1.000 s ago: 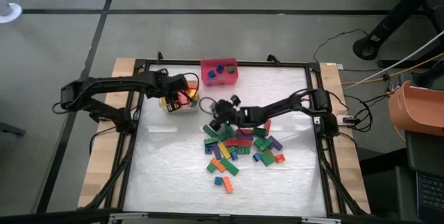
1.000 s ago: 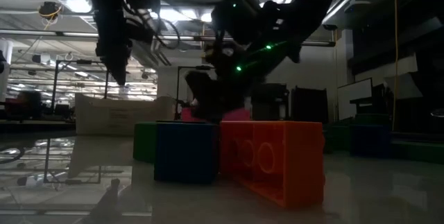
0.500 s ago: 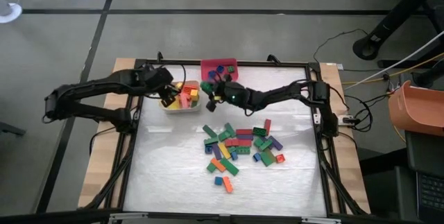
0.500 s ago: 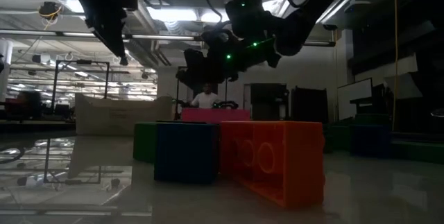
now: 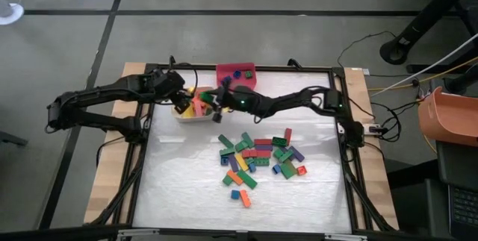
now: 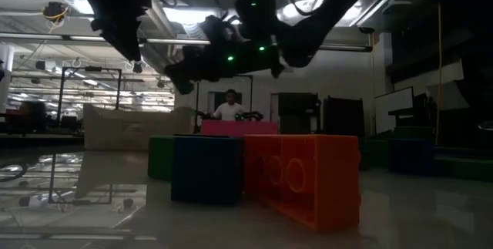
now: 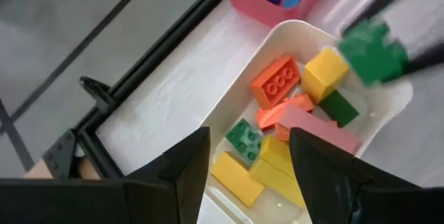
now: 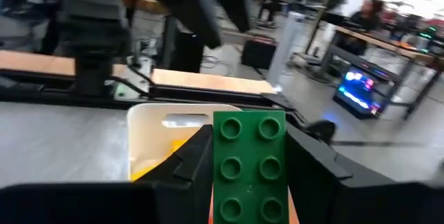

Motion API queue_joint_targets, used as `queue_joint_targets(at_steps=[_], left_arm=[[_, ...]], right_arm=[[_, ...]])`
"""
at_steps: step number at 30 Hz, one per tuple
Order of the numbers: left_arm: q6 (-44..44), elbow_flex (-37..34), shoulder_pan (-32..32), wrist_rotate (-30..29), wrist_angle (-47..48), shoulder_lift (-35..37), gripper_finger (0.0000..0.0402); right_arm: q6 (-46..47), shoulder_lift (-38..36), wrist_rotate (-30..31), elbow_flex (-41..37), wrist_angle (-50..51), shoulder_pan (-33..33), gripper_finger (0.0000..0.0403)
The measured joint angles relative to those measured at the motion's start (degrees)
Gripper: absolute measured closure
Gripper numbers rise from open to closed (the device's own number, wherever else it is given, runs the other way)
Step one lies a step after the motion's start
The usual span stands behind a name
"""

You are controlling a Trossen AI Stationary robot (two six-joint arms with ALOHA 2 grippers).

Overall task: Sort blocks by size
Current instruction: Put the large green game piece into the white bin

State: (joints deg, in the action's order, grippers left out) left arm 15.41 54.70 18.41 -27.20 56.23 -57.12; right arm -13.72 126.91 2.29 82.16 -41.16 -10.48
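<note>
My right gripper (image 5: 219, 99) reaches across to the table's far left and is shut on a green six-stud brick (image 8: 248, 161), held above the near right rim of the white bin (image 5: 193, 109). The brick also shows in the left wrist view (image 7: 371, 50). My left gripper (image 7: 250, 156) hovers open and empty over the white bin (image 7: 229, 113), which holds several orange, yellow, pink and green bricks. A pink bin (image 5: 235, 75) with a few blue and green bricks stands behind it. The loose pile of blocks (image 5: 258, 159) lies on the table's middle. My right gripper pinches the green brick between its two fingers by its two long sides (image 8: 220, 172). The studded top faces the wrist camera. The brick is lifted clear, above the white bin's rim.
The table's black frame (image 5: 149, 121) runs close by the white bin on the left. In the low view a blue brick (image 6: 204, 168) and an orange brick (image 6: 304, 176) lie close to the camera. A person (image 6: 229, 110) sits in the room beyond the table.
My right gripper has risen from the pile with the green brick and swung toward the table's far left, up to the white bin. My left gripper has risen a little.
</note>
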Motion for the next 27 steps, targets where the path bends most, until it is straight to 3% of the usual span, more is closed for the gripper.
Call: queue_joint_targets(at_steps=[5,13,19,22,27], left_arm=[[4.9,0.0,-0.1,0.1,0.1,0.0,0.0215],[8.4,0.0,-1.3,0.2,0.1,0.0,0.0215],[6.4,0.0,-7.7,5.9,-2.8,0.0,0.0215],[4.9,0.0,-12.3,8.1,-6.4,-0.6,0.0215],[3.6,-1.9,-20.4,9.4,-15.5,-3.7,0.0215]], right_arm=[[-0.6,2.2,-0.4,4.9,6.1,0.0,0.0210],[-2.4,2.2,-0.4,6.3,11.1,0.0,0.0157],[-16.1,-3.2,-2.9,6.4,25.5,-0.7,0.0155],[-20.1,-7.5,0.3,6.4,37.4,-0.8,0.0155],[-26.3,-15.1,10.8,6.3,55.4,-0.8,0.0155]])
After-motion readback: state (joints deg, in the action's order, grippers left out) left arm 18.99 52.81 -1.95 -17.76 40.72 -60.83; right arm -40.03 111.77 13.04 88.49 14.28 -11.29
